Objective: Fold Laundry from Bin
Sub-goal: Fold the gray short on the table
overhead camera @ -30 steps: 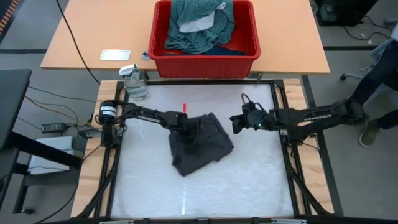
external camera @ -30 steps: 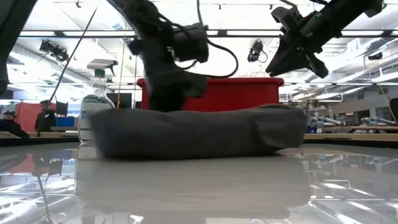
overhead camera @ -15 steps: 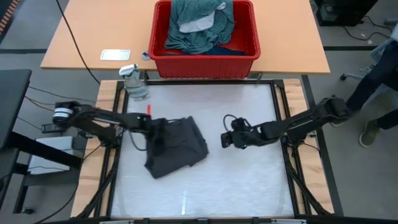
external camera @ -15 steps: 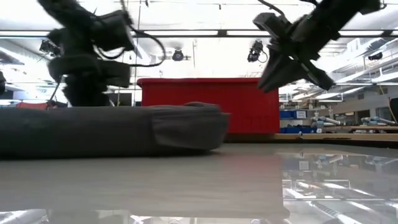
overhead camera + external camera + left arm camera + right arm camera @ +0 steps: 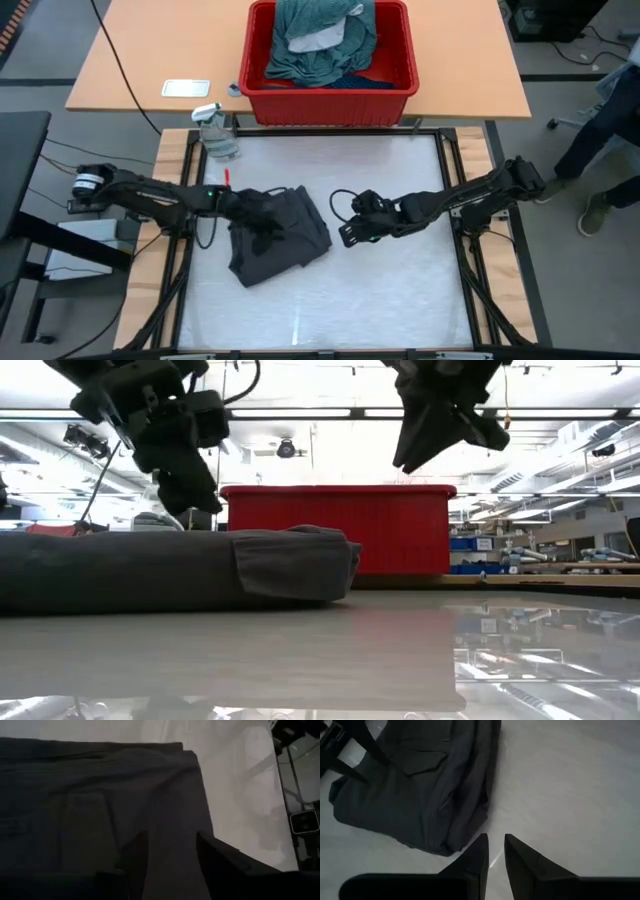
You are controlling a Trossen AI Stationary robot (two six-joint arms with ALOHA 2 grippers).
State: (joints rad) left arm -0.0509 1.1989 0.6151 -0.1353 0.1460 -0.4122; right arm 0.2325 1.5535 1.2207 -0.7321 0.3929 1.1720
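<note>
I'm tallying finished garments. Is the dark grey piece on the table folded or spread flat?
Folded. The dark grey piece lies as a compact stacked rectangle; the right wrist view shows layered edges, the low view a thick bundle.

**Two Arms Reach Toward the Middle**

The left arm comes in from nine o'clock and stretches flat toward the middle. Its wrist tips down. The left gripper sits a little to the nine o'clock side of the middle. Its two dark fingers stand apart with a clear gap between them, and nothing sits in that gap.

The right arm comes in from three o'clock, bent at the elbow, and reaches well above the table toward the middle. The right gripper points toward the left one. Its two fingers are close together, with only a thin gap. They hold nothing.
</note>
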